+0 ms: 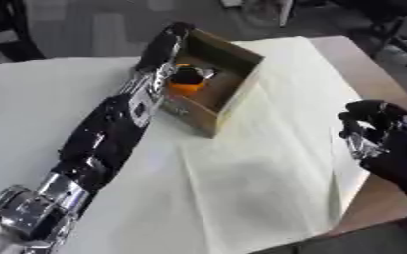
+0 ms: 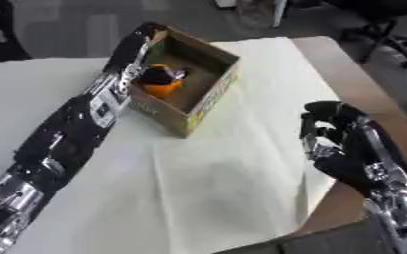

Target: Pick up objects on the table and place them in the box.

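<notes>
A brown cardboard box [image 2: 209,94] stands open on the white cloth at the upper middle. My left arm stretches from the lower left up to it, and my left hand [image 1: 161,47] reaches over the box's left wall. Its fingers [image 1: 192,74] are open above an orange object [image 1: 185,88] that sits low in the box. My right hand [image 2: 350,146] hovers at the right edge of the table, apart from the box, fingers loosely bent and holding nothing.
The white cloth [image 1: 241,183] covers most of the table. Bare brown tabletop [image 1: 363,64] shows along the right side. Chair bases and grey floor lie beyond the far edge.
</notes>
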Available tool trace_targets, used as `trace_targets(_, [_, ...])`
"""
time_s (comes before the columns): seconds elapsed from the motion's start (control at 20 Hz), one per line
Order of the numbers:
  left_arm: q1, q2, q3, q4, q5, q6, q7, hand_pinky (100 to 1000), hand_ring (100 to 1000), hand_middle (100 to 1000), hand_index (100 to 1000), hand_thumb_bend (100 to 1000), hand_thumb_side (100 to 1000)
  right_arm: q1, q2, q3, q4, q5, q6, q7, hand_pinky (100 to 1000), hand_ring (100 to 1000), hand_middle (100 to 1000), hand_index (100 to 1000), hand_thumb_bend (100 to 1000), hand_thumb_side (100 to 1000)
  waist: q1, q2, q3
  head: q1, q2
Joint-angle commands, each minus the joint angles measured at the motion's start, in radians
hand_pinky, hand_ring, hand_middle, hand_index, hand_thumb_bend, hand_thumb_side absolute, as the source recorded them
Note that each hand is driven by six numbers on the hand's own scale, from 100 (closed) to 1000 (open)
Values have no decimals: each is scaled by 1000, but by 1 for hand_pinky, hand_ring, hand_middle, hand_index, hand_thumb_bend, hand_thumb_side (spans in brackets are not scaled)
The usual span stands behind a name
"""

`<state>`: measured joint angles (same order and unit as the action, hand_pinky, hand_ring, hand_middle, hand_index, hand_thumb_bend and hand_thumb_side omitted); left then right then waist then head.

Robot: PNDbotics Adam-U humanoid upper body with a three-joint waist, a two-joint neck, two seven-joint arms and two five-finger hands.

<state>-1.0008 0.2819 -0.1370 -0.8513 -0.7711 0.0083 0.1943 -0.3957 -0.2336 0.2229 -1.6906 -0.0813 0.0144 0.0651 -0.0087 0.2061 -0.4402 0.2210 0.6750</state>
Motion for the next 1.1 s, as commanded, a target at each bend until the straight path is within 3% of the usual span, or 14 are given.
trace_targets(0.05, [-4, 30, -4, -93, 68, -26, 16, 836, 955, 850, 888, 759, 560, -8, -16, -8, -14, -4, -1, -2, 620, 761, 526, 710, 100, 100, -1, -26, 15, -10, 2])
trace_targets(0.15, [17, 39, -11, -170, 147, -16, 23, 812, 932, 803, 856, 689, 536, -6, -20, -10, -12, -4, -2, -3, 620, 761, 526, 709, 100, 101, 1, -33, 40, -18, 6])
trace_targets(0.6, [225, 94, -24, -622, 556, 86, -43, 749, 879, 710, 814, 611, 531, 8, -35, -24, -3, -4, -6, -17, 618, 760, 527, 710, 100, 114, 14, -63, 195, -86, 23])
trace_targets(0.9, [440, 145, 9, -864, 701, 133, -139, 719, 848, 681, 808, 543, 584, 11, -41, -32, -1, -8, -9, -25, 618, 759, 527, 712, 100, 150, 13, -74, 267, -118, 31])
trace_targets(1.1, [565, 162, 37, -947, 739, 128, -164, 705, 839, 662, 791, 450, 593, 18, -49, -40, -1, -8, -11, -35, 617, 758, 527, 713, 100, 156, 9, -78, 305, -126, 40])
